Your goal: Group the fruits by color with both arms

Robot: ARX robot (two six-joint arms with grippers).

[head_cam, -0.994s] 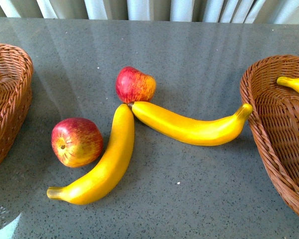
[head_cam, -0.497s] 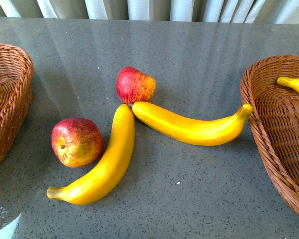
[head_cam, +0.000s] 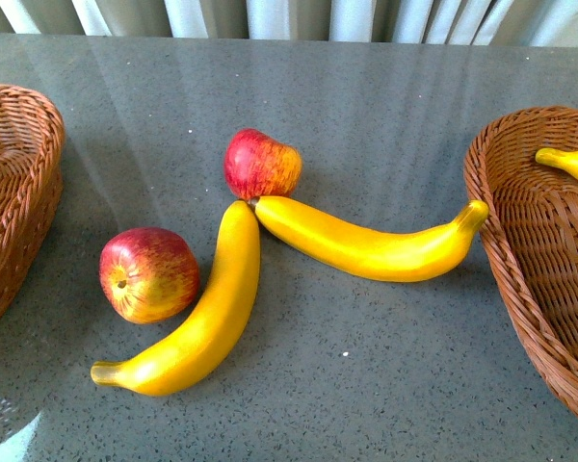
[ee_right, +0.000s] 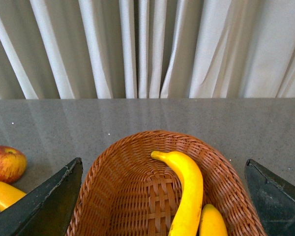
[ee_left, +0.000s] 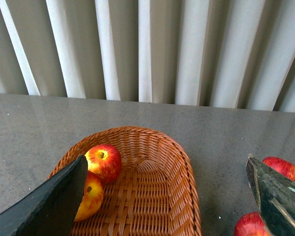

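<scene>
In the front view two red apples (head_cam: 262, 164) (head_cam: 148, 273) and two yellow bananas (head_cam: 197, 318) (head_cam: 366, 245) lie on the grey table between the baskets. Neither arm shows there. My left gripper (ee_left: 166, 160) is open and empty above the left wicker basket (ee_left: 189, 169), which holds two apples (ee_left: 104, 161) (ee_left: 91, 194). My right gripper (ee_right: 163, 161) is open and empty above the right wicker basket (ee_right: 101, 169), which holds two bananas (ee_right: 187, 194) (ee_right: 211, 221).
The left basket (head_cam: 19, 183) and right basket (head_cam: 520, 260) stand at the table's side edges. A banana tip (head_cam: 568, 164) shows in the right one. Pale curtains (head_cam: 270, 17) hang behind the far edge.
</scene>
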